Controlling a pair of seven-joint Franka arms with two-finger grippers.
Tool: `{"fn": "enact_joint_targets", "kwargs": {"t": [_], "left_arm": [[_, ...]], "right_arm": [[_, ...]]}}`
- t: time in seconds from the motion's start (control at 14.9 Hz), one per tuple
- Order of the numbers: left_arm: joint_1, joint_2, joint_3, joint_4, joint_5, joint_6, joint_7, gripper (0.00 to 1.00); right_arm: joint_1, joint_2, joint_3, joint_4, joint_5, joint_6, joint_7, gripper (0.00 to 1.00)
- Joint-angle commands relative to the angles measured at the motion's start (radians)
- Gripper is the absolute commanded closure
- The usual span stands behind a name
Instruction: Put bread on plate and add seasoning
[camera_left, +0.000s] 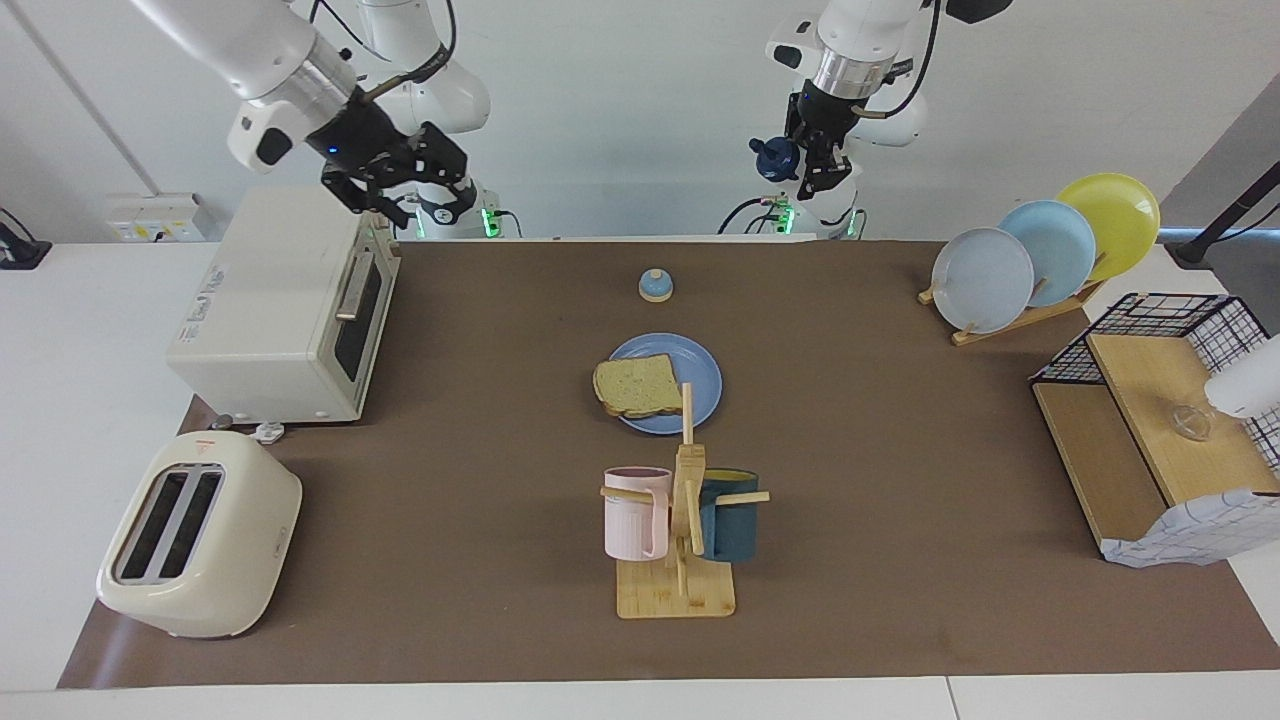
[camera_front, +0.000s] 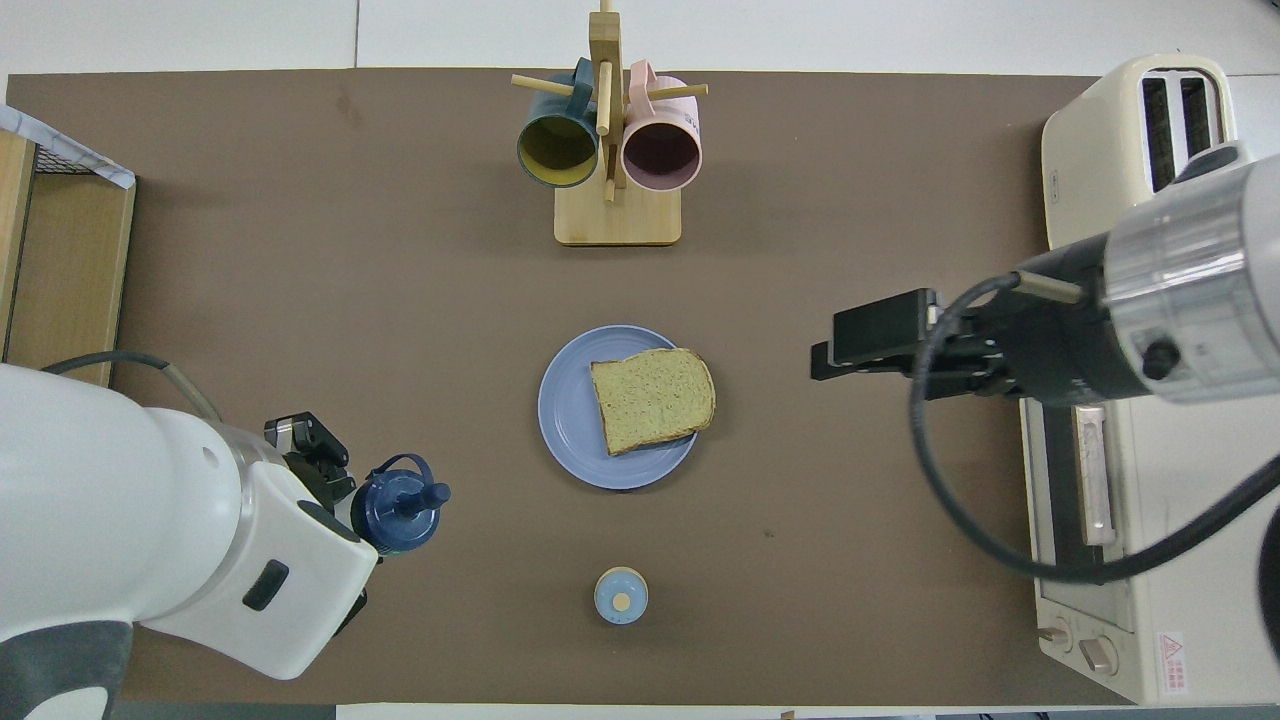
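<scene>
Bread (camera_front: 652, 398) lay on the plate (camera_front: 570, 415) mid-table, overhanging its rim, left gripper (camera_left: 812, 160) raised high, fingers clamped on the seasoning (camera_front: 400, 506), right gripper (camera_left: 400, 190) above the table between plate and oven, fingers spread wide, holding nothing

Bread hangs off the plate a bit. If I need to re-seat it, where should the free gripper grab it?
Take the bread by the crust edge overhanging the plate rim, toward the right arm's end. That edge probably leaves room under it. The right gripper is open and empty.
</scene>
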Motion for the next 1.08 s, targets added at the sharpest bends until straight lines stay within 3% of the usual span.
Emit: {"fn": "enact_joint_targets", "kwargs": {"t": [0.0,0.27,0.47,1.01], "left_arm": [[0.002,-0.023,0.001,-0.009,-0.004,-0.004,-0.012,0.55],[0.0,-0.023,-0.008,-0.006,-0.012,-0.001,-0.075,0.55],[0.002,-0.032,-0.001,-0.009,-0.012,0.0,-0.081,0.55],[0.0,-0.033,-0.003,-0.009,-0.012,0.017,-0.086,0.56]], "right_arm": [[-0.019,0.002,0.181,0.016,0.006,0.124,0.186,0.02],[-0.018,0.006,0.387,0.009,-0.058,0.294,0.378,0.18],[-0.019,0.011,0.468,-0.001,-0.109,0.352,0.399,0.3],[-0.027,0.031,0.496,-0.025,-0.112,0.454,0.415,0.38]]}}
